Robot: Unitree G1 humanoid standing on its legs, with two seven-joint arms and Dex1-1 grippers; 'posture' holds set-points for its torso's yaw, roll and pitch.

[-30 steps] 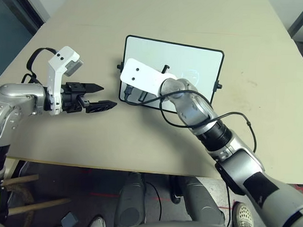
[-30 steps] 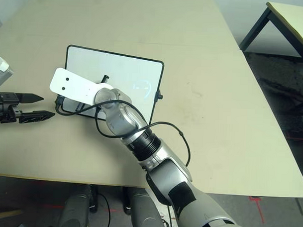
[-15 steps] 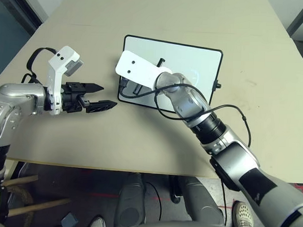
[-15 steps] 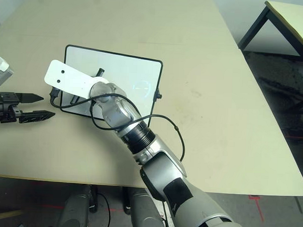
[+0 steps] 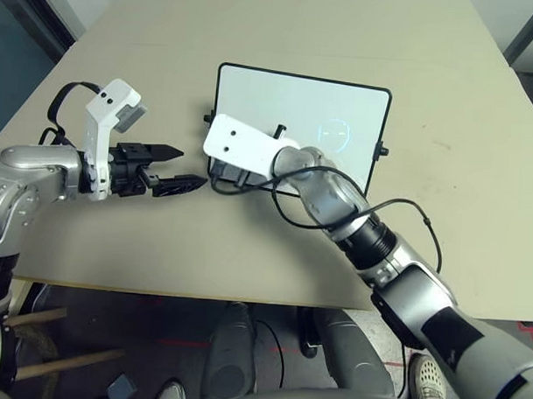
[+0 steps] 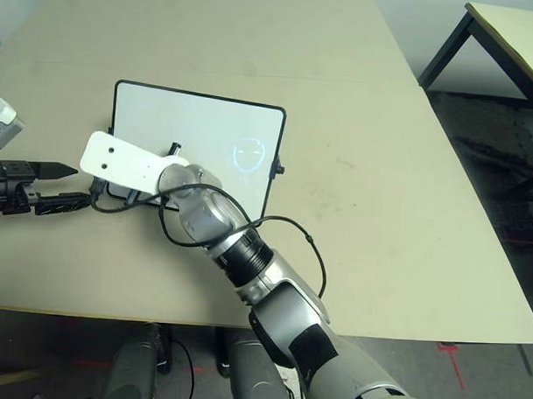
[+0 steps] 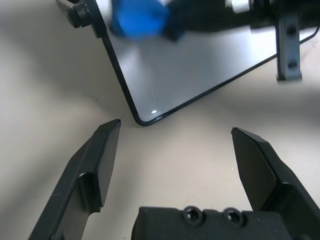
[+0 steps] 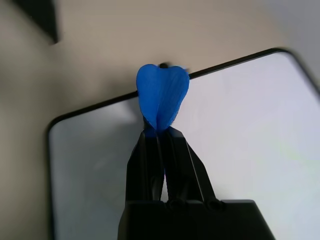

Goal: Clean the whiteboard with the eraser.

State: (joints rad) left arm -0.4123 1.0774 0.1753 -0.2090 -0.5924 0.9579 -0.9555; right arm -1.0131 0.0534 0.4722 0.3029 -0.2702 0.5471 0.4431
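Pinching the blue eraser tightly between its fingertips, my right gripper was over the left part of the whiteboard, though I could not tell whether the eraser touched the surface. Farther right on the board, a pale round scribble lay uncovered, near the black knob on the right side. Off the board's left edge, above the table, my left gripper held nothing, its fingers spread.

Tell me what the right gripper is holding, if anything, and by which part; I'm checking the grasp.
The right gripper holds the blue eraser by its near end, pinched between the fingers, with the rest sticking out beyond them.
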